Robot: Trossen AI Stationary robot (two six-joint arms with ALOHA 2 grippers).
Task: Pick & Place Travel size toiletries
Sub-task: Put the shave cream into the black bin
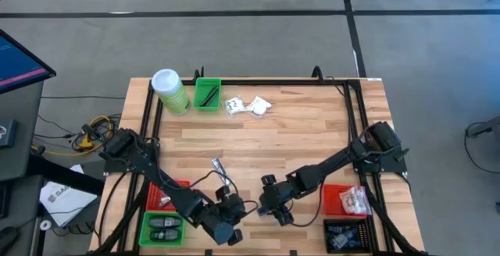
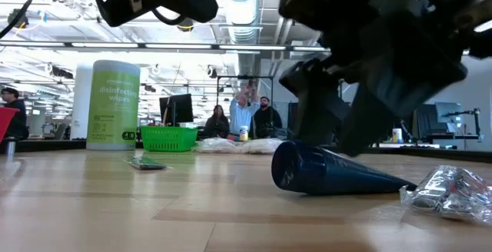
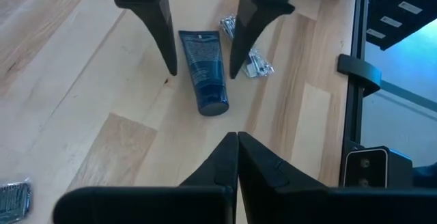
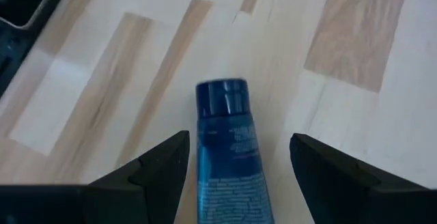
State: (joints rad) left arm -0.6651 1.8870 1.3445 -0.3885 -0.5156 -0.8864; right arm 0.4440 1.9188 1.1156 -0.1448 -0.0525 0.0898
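Toiletries here centre on a dark blue tube (image 4: 226, 149) lying flat on the wooden counter (image 1: 305, 131), near its front edge. The right end effector (image 4: 239, 157) stands over the tube with its fingers (image 4: 161, 159) wide apart, one on each side; in the right wrist view neither finger touches it. The tube's round cap end points toward the left end effector (image 3: 237, 142), whose fingers are pressed together and hold nothing, well above the table to the tube's left. A crinkly silvery packet (image 3: 256, 63) lies close by the tube's flat end, and a second silvery packet (image 1: 218, 167) lies on the boards behind the left end effector. Bare wood lies around the tube on its other sides. Farther back from the tube stand a green wipes canister (image 1: 170, 91), a small green bin (image 1: 207, 94) and white sachets (image 1: 248, 105). A red bin (image 1: 337, 196) sits to the tube's right.
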